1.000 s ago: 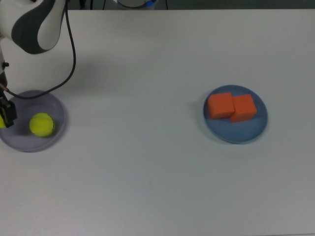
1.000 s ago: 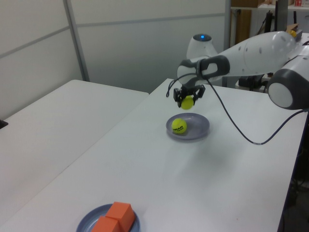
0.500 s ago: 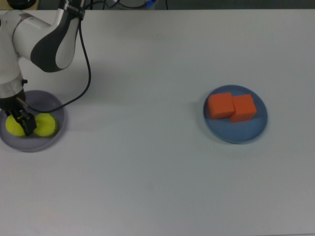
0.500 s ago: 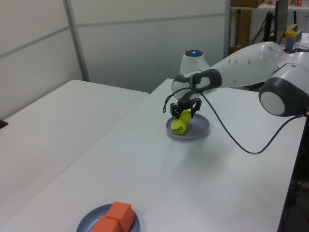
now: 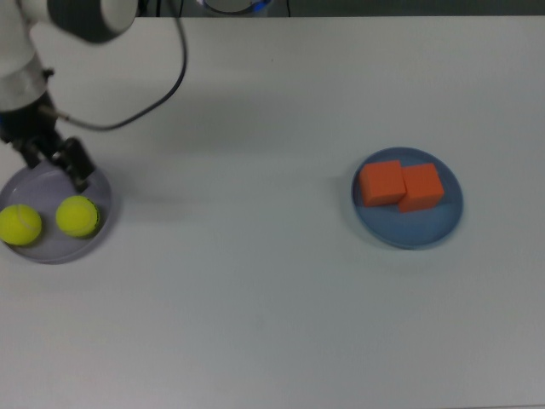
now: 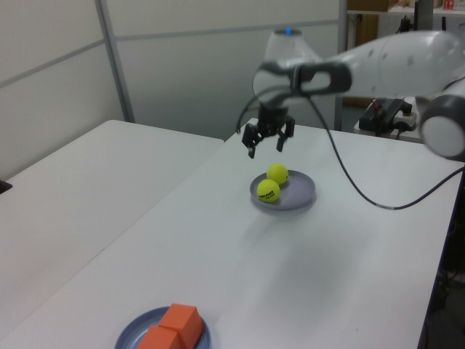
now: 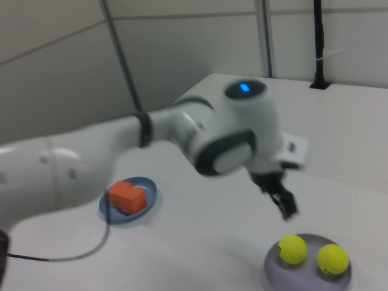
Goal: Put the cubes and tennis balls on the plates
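1. Now look at the blue plate, nearest in the left view: both cubes sit on it, touching side by side. Nothing there has changed over the last second.
2. Further back, the purple plate now carries both balls, close together. Half a second ago the claw had one of them pinched low over that plate beside the other; a second ago that ball hung in the air above it.
3. Beyond and above the plate, the gripper has let go and risen. Its fingers stand apart with nothing between them, clear of the balls. In the top view the gripper hangs over the plate's upper edge, with the balls below it.
4. For your task, that means every piece is on a plate: cubes on blue, balls on purple. I judge the placing done; you have only to draw the arm away without brushing the balls.
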`<state>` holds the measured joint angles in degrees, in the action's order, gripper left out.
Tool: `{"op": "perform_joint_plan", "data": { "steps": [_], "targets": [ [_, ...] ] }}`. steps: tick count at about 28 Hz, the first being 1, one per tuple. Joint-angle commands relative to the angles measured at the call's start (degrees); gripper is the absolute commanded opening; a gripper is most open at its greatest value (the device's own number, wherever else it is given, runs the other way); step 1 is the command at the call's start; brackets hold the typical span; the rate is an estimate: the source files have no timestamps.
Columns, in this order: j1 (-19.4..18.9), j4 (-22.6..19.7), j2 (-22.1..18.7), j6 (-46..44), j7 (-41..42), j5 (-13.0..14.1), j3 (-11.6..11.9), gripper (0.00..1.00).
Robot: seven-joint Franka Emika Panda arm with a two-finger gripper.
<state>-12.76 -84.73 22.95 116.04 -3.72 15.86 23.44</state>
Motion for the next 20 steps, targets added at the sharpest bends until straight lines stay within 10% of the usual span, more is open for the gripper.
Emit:
{"op": "perform_joint_plan", "data": {
  "steps": [1,6,20],
  "targets": [
    [-4.0,-3.1,-7.3,-7.2,2.0,-1.4,-1.4,1.0],
    [-4.2,-3.1,-11.1,-13.6,1.6,-6.7,-6.6,1.0],
    [-4.2,-7.1,-18.0,-17.5,1.0,-9.5,-11.7,1.0]
  ]
}}
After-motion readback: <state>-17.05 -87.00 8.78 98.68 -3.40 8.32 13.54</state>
